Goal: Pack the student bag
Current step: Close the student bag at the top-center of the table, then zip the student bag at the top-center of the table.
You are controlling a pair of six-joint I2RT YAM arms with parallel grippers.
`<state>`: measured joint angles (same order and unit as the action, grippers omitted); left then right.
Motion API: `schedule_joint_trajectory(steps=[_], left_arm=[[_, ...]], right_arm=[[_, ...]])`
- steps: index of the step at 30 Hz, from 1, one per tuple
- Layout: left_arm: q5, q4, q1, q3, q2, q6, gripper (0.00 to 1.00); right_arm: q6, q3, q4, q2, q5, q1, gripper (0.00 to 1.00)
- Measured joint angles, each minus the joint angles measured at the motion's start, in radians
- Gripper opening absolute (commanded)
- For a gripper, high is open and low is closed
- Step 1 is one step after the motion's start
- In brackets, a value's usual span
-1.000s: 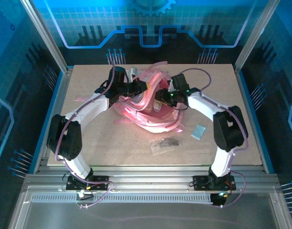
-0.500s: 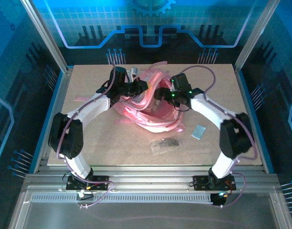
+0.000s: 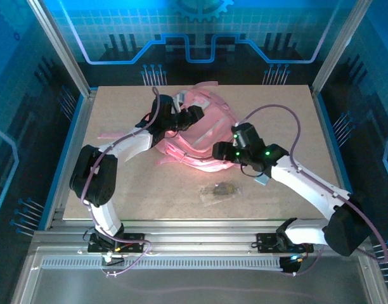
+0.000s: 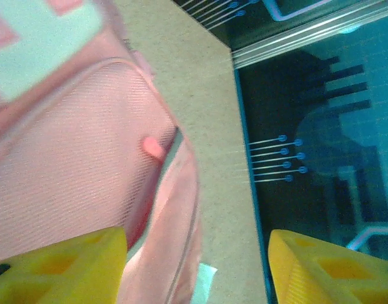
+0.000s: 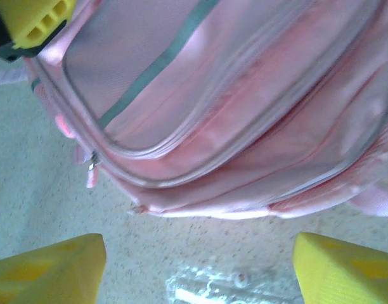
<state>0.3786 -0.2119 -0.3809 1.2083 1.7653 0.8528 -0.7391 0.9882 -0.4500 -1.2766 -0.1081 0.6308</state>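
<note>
Student bag (image 3: pixel 197 133), a large soft pink fabric backpack, lay slumped at the middle-to-far part of the pale speckled tabletop (image 3: pixel 130 190), thin straps trailing off to its left and far sides.

Left end effector (image 3: pixel 193 115) sat over the bag's far-left part. In the left wrist view its yellow fingers (image 4: pixel 61 266) stood spread with nothing pinched between them, the bag's mesh side and a seam lying beyond them.

Right end effector (image 3: pixel 220 152) sat raised at the bag's near-right edge, fingers spread too, gripping nothing. From it the bag lay just to the far side and slightly left. In the right wrist view the bag's zip lines ran crosswise, so its long axis looked roughly left to right. Whether a pocket mouth stood open could not be told.

Clear plastic packet (image 3: pixel 220 189), flat and crumpled, lay on the bare tabletop near of the bag, just near of the right end effector. Small pale blue flat piece (image 3: pixel 264 180) lay beside the right arm, partly covered by it.

Judgement: both loose items lay on the near-right side, so the right arm was nearer to them, and anything picked up would travel far and left to reach the bag.
</note>
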Motion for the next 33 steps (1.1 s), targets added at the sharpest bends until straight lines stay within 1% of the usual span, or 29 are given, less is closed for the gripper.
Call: schedule_joint_trajectory(steps=[2,5,7,10,12,16,18,21,27,29,31,32,33], left_arm=[[-0.026,-0.003,0.008,-0.057,-0.035,-0.001,0.66],[-0.062,-0.003,0.033,-0.134,-0.102,-0.001,0.67],[-0.086,-0.003,0.061,-0.179,-0.148,0.0,0.68],[-0.115,-0.005,0.105,-0.243,-0.201,0.011,0.69],[-0.137,-0.008,0.13,-0.292,-0.223,0.015,0.69],[-0.173,-0.006,0.163,-0.373,-0.229,0.033,0.69],[-0.182,-0.008,0.17,-0.392,-0.225,0.038,0.69],[-0.193,-0.029,0.174,-0.398,-0.202,0.04,0.68],[-0.203,-0.112,0.174,-0.407,-0.116,0.064,0.66],[-0.201,-0.134,0.174,-0.407,-0.095,0.074,0.65],[-0.2,-0.148,0.174,-0.407,-0.085,0.085,0.64],[-0.2,-0.158,0.175,-0.407,-0.082,0.089,0.63],[-0.2,-0.166,0.175,-0.407,-0.081,0.092,0.62]], right_arm=[[-0.024,0.0,0.022,-0.024,-0.018,0.05,0.74],[-0.064,0.015,0.062,-0.103,-0.053,0.123,0.71],[-0.089,0.048,0.082,-0.18,-0.082,0.171,0.68],[-0.127,0.107,0.108,-0.282,-0.118,0.23,0.6],[-0.152,0.151,0.123,-0.341,-0.133,0.258,0.59],[-0.209,0.225,0.143,-0.435,-0.146,0.285,0.52],[-0.243,0.248,0.144,-0.468,-0.148,0.29,0.5],[-0.305,0.277,0.148,-0.517,-0.166,0.299,0.43],[-0.409,0.29,0.153,-0.589,-0.191,0.304,0.4],[-0.432,0.301,0.16,-0.618,-0.2,0.304,0.34],[-0.448,0.306,0.172,-0.644,-0.204,0.302,0.24],[-0.457,0.312,0.175,-0.657,-0.206,0.299,0.16],[-0.463,0.318,0.18,-0.67,-0.208,0.295,0.04]])
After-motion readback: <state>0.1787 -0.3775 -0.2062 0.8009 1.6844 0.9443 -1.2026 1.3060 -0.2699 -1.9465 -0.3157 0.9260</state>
